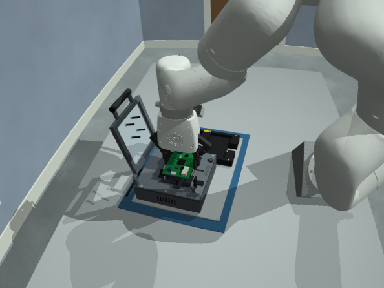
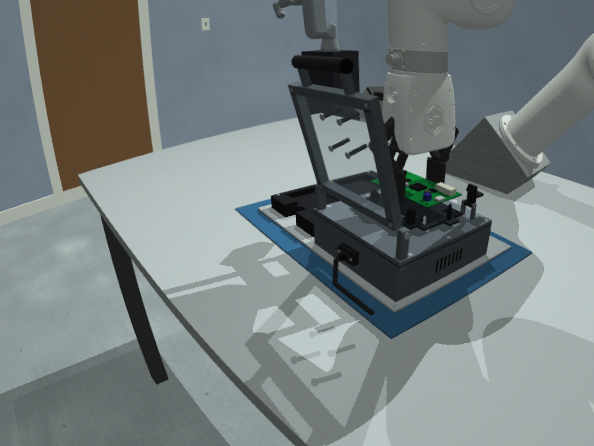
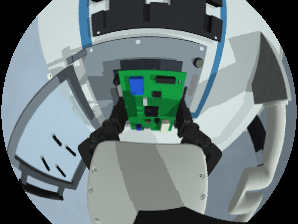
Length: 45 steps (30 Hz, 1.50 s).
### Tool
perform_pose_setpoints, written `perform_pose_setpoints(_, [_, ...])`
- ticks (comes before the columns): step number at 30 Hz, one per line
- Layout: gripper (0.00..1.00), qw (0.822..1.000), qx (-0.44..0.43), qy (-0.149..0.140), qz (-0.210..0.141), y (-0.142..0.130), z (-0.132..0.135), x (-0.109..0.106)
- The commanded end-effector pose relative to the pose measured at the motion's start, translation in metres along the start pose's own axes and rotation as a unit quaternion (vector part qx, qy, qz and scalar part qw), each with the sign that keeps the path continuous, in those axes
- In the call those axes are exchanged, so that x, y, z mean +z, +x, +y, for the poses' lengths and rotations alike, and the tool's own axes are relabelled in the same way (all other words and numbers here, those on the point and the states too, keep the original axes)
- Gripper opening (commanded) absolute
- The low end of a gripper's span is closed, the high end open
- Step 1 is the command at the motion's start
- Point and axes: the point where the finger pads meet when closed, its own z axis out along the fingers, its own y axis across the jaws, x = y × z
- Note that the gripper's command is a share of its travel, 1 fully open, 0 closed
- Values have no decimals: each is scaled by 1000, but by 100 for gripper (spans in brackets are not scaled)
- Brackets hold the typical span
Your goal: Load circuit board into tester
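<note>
My gripper is shut on the green circuit board by its long edges. The board is face up, roughly level, a little above the pin plate of the tester. Its white connector is at the end near the latch hook. A black post stands at that end, another on the hinge side. The board hides the pins' fit. The lid stands open.
The lid's black handle is at its raised edge, beside my wrist. The black tray lies behind the tester on the blue-edged mat. A cable runs from the tester's hinge side.
</note>
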Motion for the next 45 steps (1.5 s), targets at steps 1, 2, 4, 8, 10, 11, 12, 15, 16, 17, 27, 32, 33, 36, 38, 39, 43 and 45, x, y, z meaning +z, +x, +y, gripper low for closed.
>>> perform_pose_setpoints(1, [79,1000,0,2,1,1,-2,1])
perform_pose_setpoints(2, [79,1000,0,2,1,1,-2,3])
perform_pose_setpoints(4, [79,1000,0,2,1,1,-2,5])
perform_pose_setpoints(8, [79,1000,0,2,1,1,-2,7])
perform_pose_setpoints(10, [79,1000,0,2,1,1,-2,8])
perform_pose_setpoints(11, [79,1000,0,2,1,1,-2,8])
perform_pose_setpoints(12, [79,1000,0,2,1,1,-2,8])
perform_pose_setpoints(15, [79,1000,0,2,1,1,-2,8])
perform_pose_setpoints(16, [79,1000,0,2,1,1,-2,8])
perform_pose_setpoints(17, [79,1000,0,2,1,1,-2,8])
perform_pose_setpoints(27, [79,1000,0,2,1,1,-2,8])
perform_pose_setpoints(32, [79,1000,0,2,1,1,-2,8])
perform_pose_setpoints(33, [79,1000,0,2,1,1,-2,8])
perform_pose_setpoints(36, [79,1000,0,2,1,1,-2,8])
perform_pose_setpoints(38, [79,1000,0,2,1,1,-2,8])
perform_pose_setpoints(39, [79,1000,0,2,1,1,-2,8])
perform_pose_setpoints(43, [79,1000,0,2,1,1,-2,8])
perform_pose_setpoints(45, [79,1000,0,2,1,1,-2,8])
